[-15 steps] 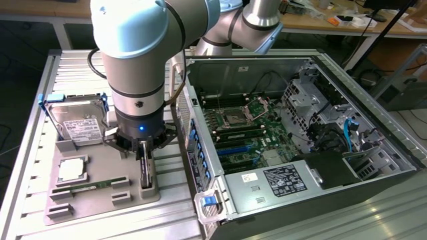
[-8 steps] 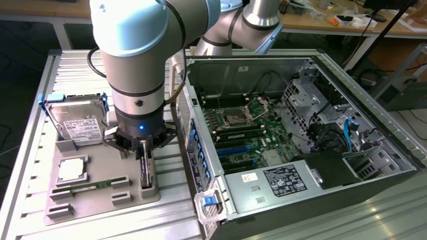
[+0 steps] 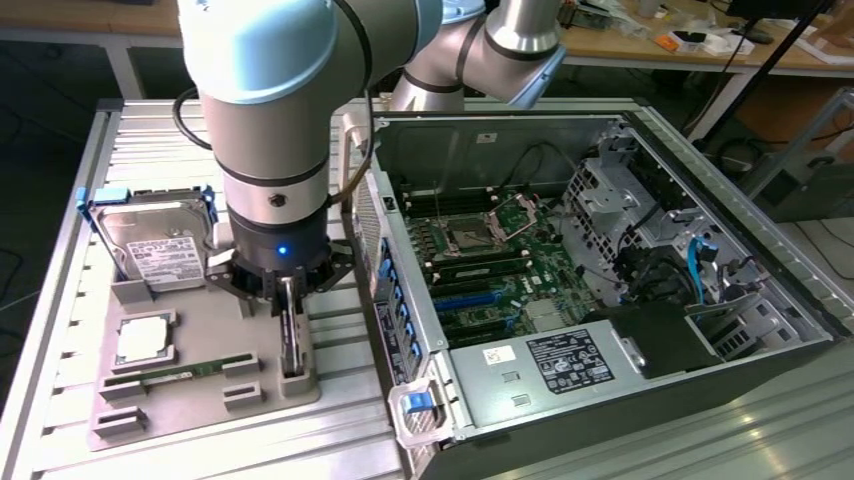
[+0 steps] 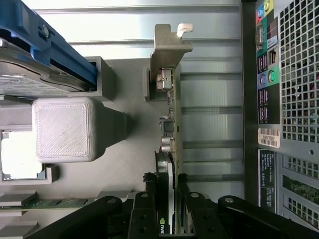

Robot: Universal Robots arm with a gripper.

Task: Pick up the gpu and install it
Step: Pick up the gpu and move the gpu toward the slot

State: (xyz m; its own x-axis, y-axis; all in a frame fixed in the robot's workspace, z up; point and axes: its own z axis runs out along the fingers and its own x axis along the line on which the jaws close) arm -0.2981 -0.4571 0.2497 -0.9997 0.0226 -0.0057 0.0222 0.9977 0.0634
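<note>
We see our claw (image 4: 165, 180) (image 3: 290, 300) clamped on the gpu (image 4: 168, 84) (image 3: 296, 350), which stands on edge between its fingers in the grey holder tray (image 3: 200, 400), beside the open computer case (image 3: 694, 390).

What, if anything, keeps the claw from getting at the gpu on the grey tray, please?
Probably nothing, so yes: the claw straddles the upright gpu, with a finger against each face.

gpu (image 4: 167, 162) partly hidden between fingers (image 4: 148, 204)
</note>
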